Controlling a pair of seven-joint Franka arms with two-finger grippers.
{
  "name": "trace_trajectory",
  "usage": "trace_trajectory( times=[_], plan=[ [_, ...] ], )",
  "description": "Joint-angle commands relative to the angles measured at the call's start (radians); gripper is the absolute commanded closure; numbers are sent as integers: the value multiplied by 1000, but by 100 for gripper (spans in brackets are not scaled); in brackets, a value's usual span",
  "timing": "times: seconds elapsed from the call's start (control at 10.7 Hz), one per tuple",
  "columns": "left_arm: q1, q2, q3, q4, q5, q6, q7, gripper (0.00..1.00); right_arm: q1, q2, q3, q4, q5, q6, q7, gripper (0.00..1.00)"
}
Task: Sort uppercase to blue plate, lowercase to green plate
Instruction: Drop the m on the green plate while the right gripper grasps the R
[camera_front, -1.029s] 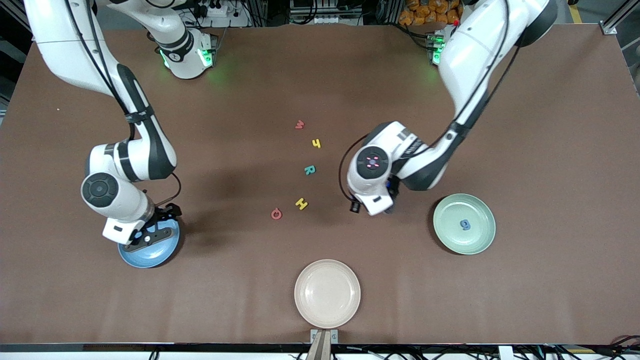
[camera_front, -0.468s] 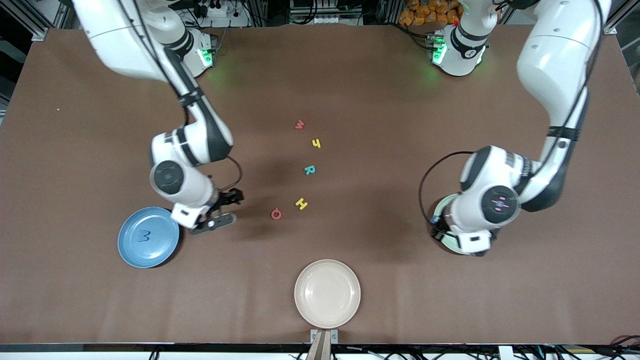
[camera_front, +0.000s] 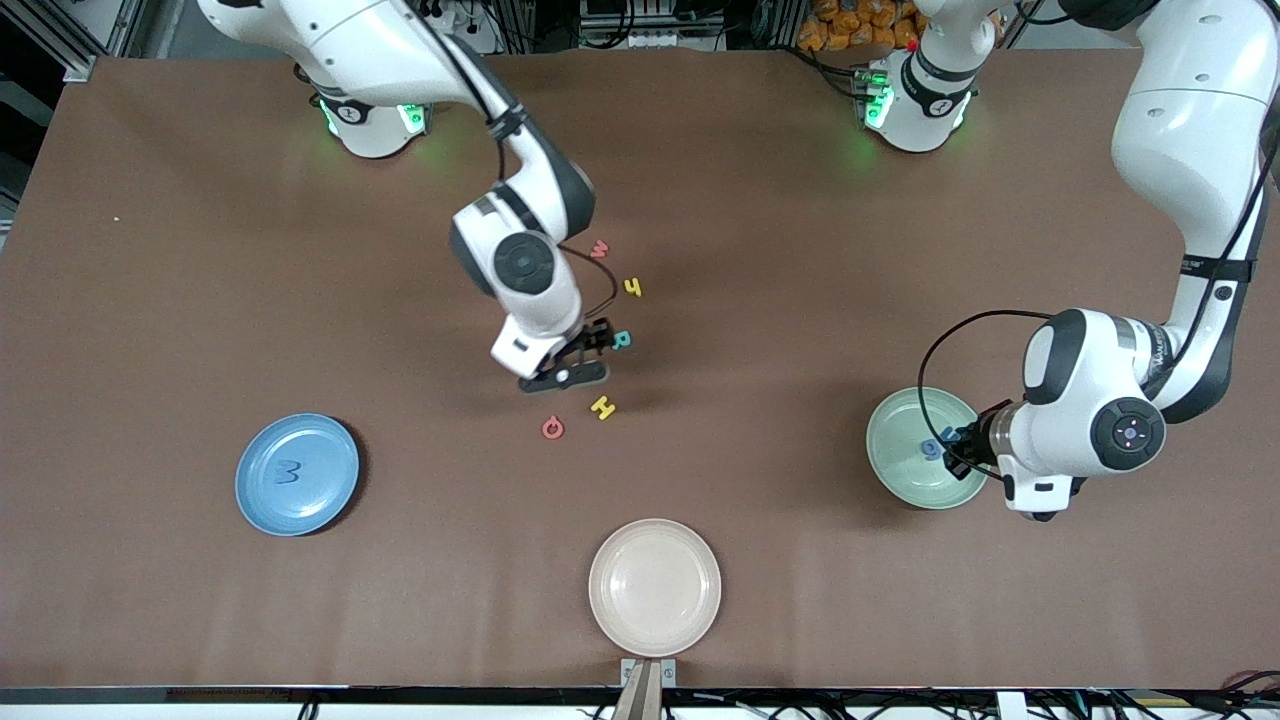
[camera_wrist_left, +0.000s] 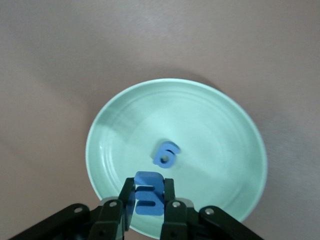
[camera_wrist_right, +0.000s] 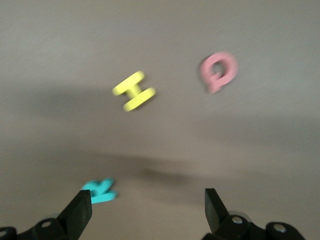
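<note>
The blue plate holds the blue M. The green plate holds the blue g. My left gripper is over the green plate, shut on the blue lowercase m, just beside the g. My right gripper is open and empty over the table, next to the teal R. The yellow H and the red Q lie nearer the camera. In the right wrist view, the R is by one finger, with the H and Q ahead of my right gripper.
The red lowercase m/w and yellow h lie farther from the camera than the R. A cream plate sits at the table's near edge, in the middle.
My right arm left the blue plate, with the M lying on it, and swung to the letters in the middle. My left arm carried the blue m from the middle to over the green plate.
</note>
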Motion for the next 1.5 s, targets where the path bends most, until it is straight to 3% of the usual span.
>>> trace_trajectory(
  times=[0.0, 0.09, 0.19, 0.28, 0.37, 0.47, 0.56, 0.75, 1.4],
  plan=[
    [9, -14, -12, -84, -14, 84, 13, 100, 56, 81, -13, 81, -1, 3, 111, 0],
    [9, 3, -12, -89, -6, 98, 27, 100, 73, 95, -13, 87, -18, 11, 137, 0],
    [7, 12, -11, -86, -2, 100, 59, 93, 81, 101, -13, 84, -29, 46, 142, 0],
    [7, 9, -8, -84, -2, 100, 101, 72, 89, 112, -13, 78, -29, 78, 142, 0],
    [9, 4, -9, -81, -3, 98, 116, 33, 109, 129, -13, 79, -32, 95, 142, 0],
    [-5, 3, -9, -77, -2, 98, 107, 13, 110, 139, -13, 78, -40, 132, 131, 0],
    [-10, -5, -12, -75, -3, 98, 96, 0, 110, 150, -13, 78, -75, 143, 128, 0],
    [-20, -29, -18, -55, -3, 86, 92, 0, 110, 159, -11, 66, -119, 143, 127, 0],
    [-68, -97, -64, -43, -9, 57, 92, 0, 124, 155, -10, 39, -119, 143, 130, 0]
  ],
)
